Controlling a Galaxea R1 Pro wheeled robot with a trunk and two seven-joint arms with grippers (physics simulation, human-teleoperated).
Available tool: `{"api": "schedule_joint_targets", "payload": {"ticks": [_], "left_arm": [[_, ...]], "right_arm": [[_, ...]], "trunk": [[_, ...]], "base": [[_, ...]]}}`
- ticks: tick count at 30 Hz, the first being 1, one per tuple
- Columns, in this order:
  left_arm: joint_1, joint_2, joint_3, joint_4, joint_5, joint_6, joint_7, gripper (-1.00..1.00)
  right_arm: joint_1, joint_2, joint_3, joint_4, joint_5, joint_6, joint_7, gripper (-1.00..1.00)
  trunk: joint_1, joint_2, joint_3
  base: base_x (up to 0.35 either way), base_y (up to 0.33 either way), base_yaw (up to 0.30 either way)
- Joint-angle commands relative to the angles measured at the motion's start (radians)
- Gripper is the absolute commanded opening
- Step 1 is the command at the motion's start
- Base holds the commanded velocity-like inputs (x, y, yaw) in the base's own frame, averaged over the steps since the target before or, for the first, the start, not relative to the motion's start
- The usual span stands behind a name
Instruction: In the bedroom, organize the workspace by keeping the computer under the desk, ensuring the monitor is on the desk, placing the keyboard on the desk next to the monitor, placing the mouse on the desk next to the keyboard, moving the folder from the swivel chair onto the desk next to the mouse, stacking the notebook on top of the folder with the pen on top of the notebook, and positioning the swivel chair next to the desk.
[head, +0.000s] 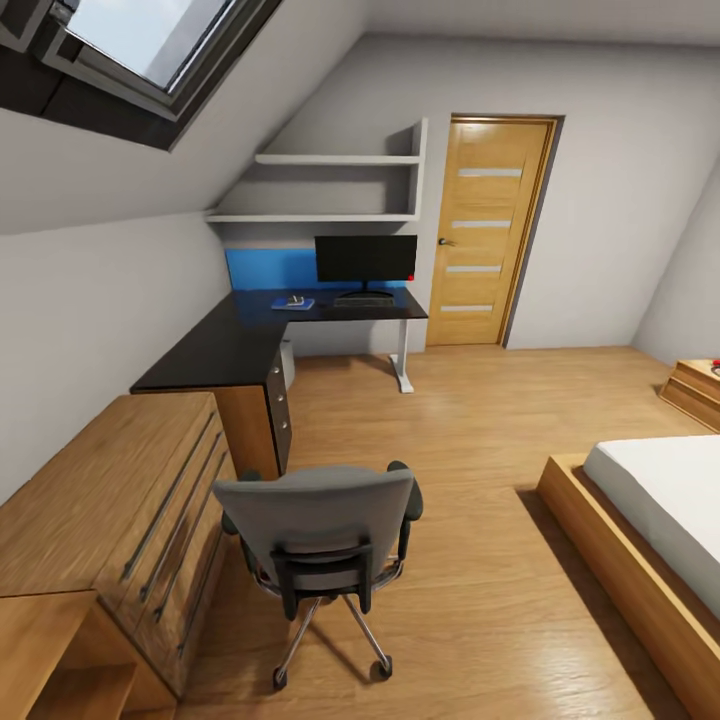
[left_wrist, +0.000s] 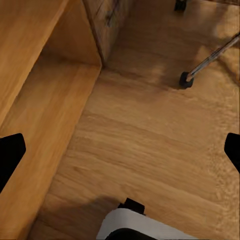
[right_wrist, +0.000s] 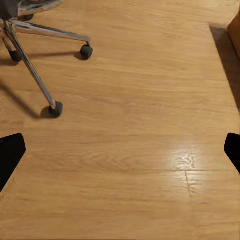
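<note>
Grey swivel chair (head: 318, 540) stands near, back toward the camera, facing the far desk (head: 240, 340); roll in beside it to reach the seat. Left gripper (left_wrist: 120, 150) hangs open over floor. Right gripper (right_wrist: 120, 150) is open too, chair legs (right_wrist: 35, 75) nearby.

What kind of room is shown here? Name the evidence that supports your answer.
Most likely an attic bedroom with a study corner: a bed on a wooden frame, a sloped ceiling with a skylight, and a black L-shaped desk with a monitor.
</note>
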Motion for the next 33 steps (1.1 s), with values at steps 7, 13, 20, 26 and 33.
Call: {"api": "schedule_joint_targets", "payload": {"ticks": [7,13,20,26,33], "left_arm": [[-0.198,0.022,-0.006,-0.135,0.006,0.573,0.014,1.0],[-0.206,0.02,-0.007,-0.033,0.004,0.5,0.011,1.0],[-0.206,0.02,-0.003,-0.025,0.011,0.425,0.017,1.0],[-0.206,0.022,-0.001,-0.025,0.013,0.42,0.018,1.0],[-0.206,0.022,-0.001,-0.025,0.012,0.419,0.019,1.0]], "right_arm": [[-0.014,0.02,-0.113,-0.371,-0.256,0.248,-0.013,1.0],[-0.018,0.023,-0.12,-0.336,-0.309,0.274,0.046,1.0],[-0.018,0.028,-0.103,-0.26,-0.235,0.259,0.054,1.0],[-0.018,0.028,-0.102,-0.255,-0.221,0.258,0.054,1.0],[-0.018,0.028,-0.102,-0.254,-0.218,0.258,0.055,1.0]], "trunk": [[0.027,-0.05,-0.023],[0.05,-0.092,-0.042],[0.077,-0.141,-0.064],[0.1,-0.183,-0.083],[0.127,-0.232,-0.105]], "base": [[0.0,0.0,0.0],[0.0,0.0,0.0],[0.0,0.0,0.0],[0.0,0.0,0.075],[0.0,0.0,0.123]]}}
